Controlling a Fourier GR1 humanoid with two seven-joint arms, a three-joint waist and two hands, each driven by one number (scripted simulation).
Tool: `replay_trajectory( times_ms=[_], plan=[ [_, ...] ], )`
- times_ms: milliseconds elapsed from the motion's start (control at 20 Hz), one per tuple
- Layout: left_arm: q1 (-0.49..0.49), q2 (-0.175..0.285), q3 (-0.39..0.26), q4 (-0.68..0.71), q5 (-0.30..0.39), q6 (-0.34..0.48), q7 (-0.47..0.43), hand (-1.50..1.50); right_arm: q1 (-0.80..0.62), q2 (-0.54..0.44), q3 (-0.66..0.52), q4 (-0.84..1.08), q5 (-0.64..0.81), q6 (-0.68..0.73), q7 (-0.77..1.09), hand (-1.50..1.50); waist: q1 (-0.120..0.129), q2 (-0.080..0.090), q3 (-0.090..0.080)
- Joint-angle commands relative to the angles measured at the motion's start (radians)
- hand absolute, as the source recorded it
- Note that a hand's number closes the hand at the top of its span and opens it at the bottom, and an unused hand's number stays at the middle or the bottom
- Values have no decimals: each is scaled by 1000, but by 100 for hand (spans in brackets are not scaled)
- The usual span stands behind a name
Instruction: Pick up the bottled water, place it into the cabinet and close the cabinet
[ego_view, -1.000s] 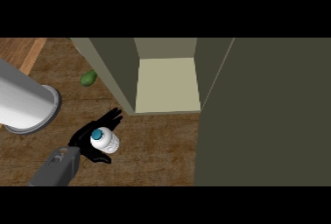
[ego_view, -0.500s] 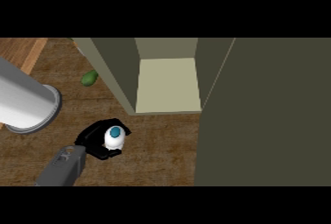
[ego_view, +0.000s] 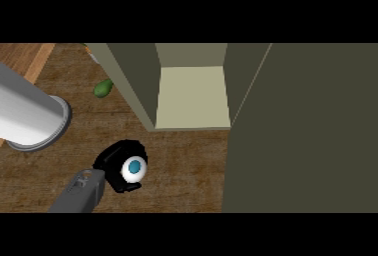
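Left hand (ego_view: 111, 161) was found curled around the bottled water (ego_view: 133, 168), seen cap-on from above. The bottle sat over the wooden counter (ego_view: 184, 170), near the cabinet (ego_view: 192, 95) but outside it. The cabinet door (ego_view: 303, 135) stood open.

The bottled water (ego_view: 133, 168) is white with a bright blue cap. The left hand (ego_view: 111, 161) is black and its forearm (ego_view: 77, 192) grey. The counter (ego_view: 184, 170) is brown wood with streaky grain. The cabinet (ego_view: 136, 85) is dull olive outside and pale cream inside, and its door (ego_view: 310, 130) is a darker olive. There is a small green thing (ego_view: 103, 88) and a silvery white cylinder (ego_view: 29, 120).
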Motion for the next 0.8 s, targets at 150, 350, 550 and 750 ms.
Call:
replay_trajectory(
  times_ms=[150,350,550,750],
  plan=[
    [76,43,176,-19,161,89,-144,150,48,-8,1,30,17,15,-52,-150,24,-8,0],
    [72,41,297,-30,275,217,-151,150,-6,-8,-8,29,0,2,2,-150,30,-3,0],
    [133,23,305,-40,309,177,-176,150,-45,11,-5,31,8,-25,18,-150,24,-4,0],
    [64,42,322,-64,370,196,-53,150,59,-6,30,-13,21,-5,-41,-150,13,-6,1]
  ],
)
